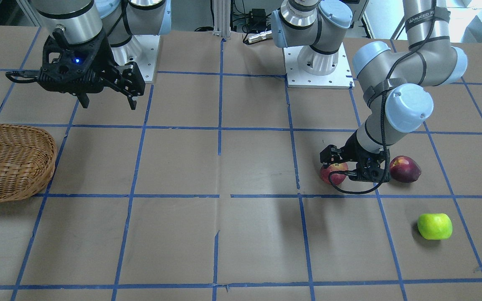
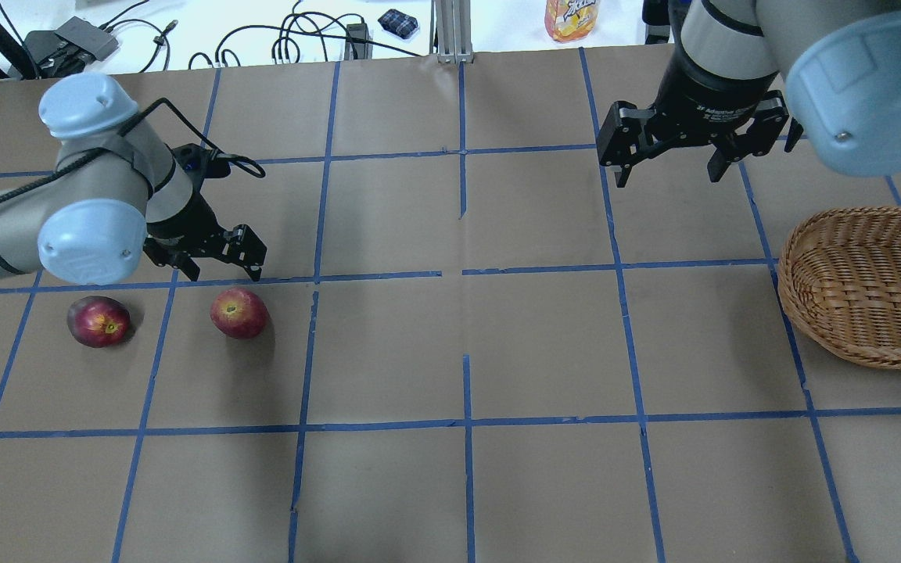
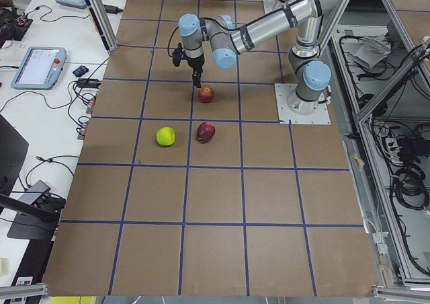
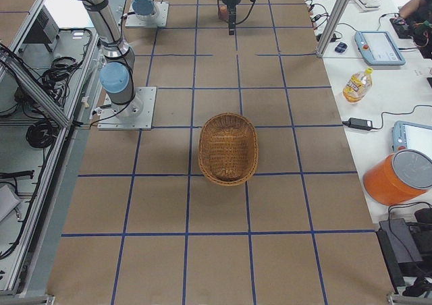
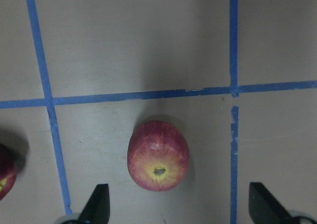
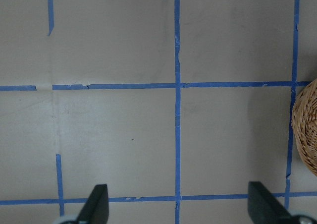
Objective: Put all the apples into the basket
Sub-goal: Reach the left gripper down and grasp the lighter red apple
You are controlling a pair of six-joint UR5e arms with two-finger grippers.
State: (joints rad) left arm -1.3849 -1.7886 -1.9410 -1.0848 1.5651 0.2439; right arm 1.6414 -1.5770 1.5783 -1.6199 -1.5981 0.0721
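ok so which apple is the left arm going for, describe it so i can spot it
Look at the table's end far from the basket, where the left arm reaches over three apples. The one meant sits just below its open jaws, nearest to the basket. It is the red apple with yellowish streaks, not the dark maroon apple beside it or the lime green apple.

Basket (image 1: 11, 163) cut by front view's edge; left gripper (image 1: 350, 168) partly hides red apple (image 1: 332, 174).
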